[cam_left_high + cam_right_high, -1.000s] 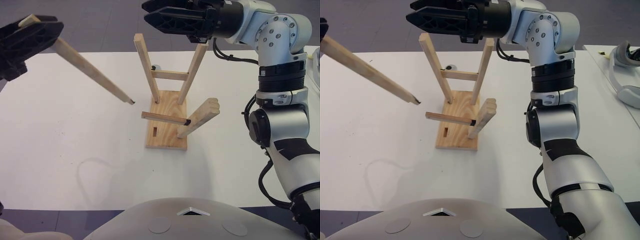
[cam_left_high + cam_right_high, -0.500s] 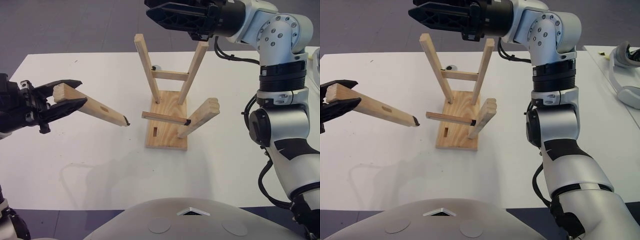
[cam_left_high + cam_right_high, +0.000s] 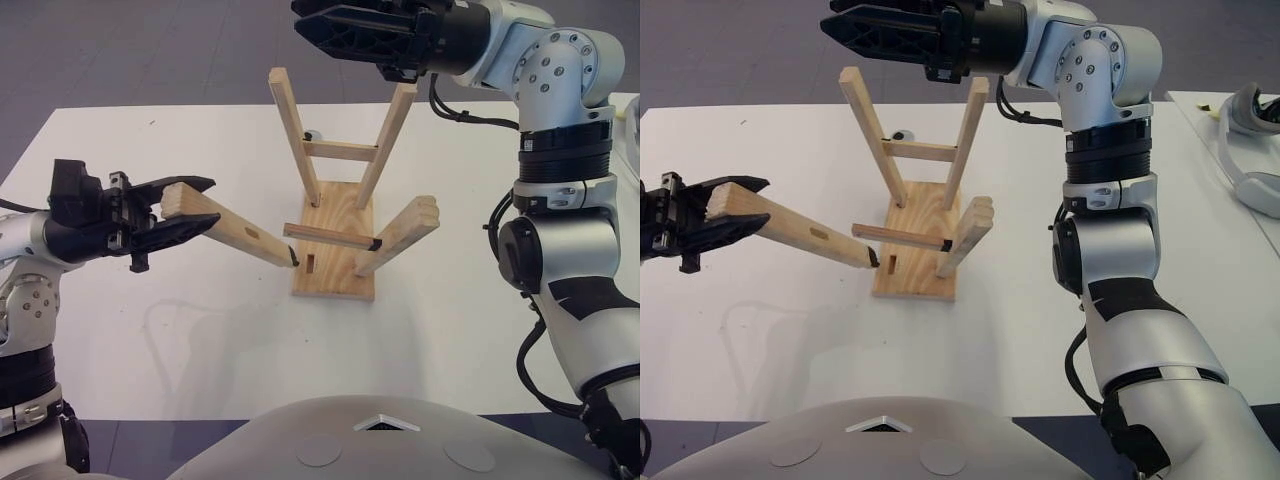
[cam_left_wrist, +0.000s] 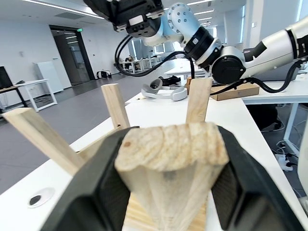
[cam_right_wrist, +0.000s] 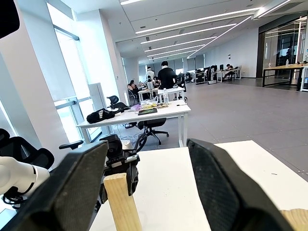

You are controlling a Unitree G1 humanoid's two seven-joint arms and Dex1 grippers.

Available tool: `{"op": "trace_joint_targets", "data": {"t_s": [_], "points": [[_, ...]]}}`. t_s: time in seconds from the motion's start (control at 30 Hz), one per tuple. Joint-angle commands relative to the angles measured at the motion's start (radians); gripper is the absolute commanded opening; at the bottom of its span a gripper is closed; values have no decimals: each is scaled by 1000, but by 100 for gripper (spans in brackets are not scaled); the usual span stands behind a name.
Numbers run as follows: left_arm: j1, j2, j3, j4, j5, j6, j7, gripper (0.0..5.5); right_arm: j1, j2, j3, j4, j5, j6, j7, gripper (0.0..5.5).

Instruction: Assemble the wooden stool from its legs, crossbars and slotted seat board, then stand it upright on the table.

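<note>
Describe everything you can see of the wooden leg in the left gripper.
The leg is a pale, square-section wooden bar with an oval hole in one side and a dark tip. The left gripper clamps its blunt end. It slopes down toward the seat board, tip at the board's left edge beside the empty slot; contact unclear.

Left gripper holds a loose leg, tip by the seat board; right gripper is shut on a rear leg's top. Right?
No. The right gripper is open: the right wrist view shows its fingers apart with nothing between them, not closed on a rear leg. The rest holds: the left gripper holds the loose leg, tip by the seat board.
</note>
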Motion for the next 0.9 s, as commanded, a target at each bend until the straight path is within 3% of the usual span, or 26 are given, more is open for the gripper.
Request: {"op": "trace_joint_targets", "data": {"t_s": [0.03, 0.67, 0.9], "points": [[-30, -3, -26, -18, 23, -13, -5, 205, -16, 2, -5, -3, -5, 4, -9, 305], [-99, 9, -129, 68, 97, -61, -81, 205, -8, 10, -9, -8, 2, 9, -25, 305], [-135, 51, -207, 113, 185, -136, -187, 205, -4, 17, -15, -12, 8, 11, -30, 305]]}}
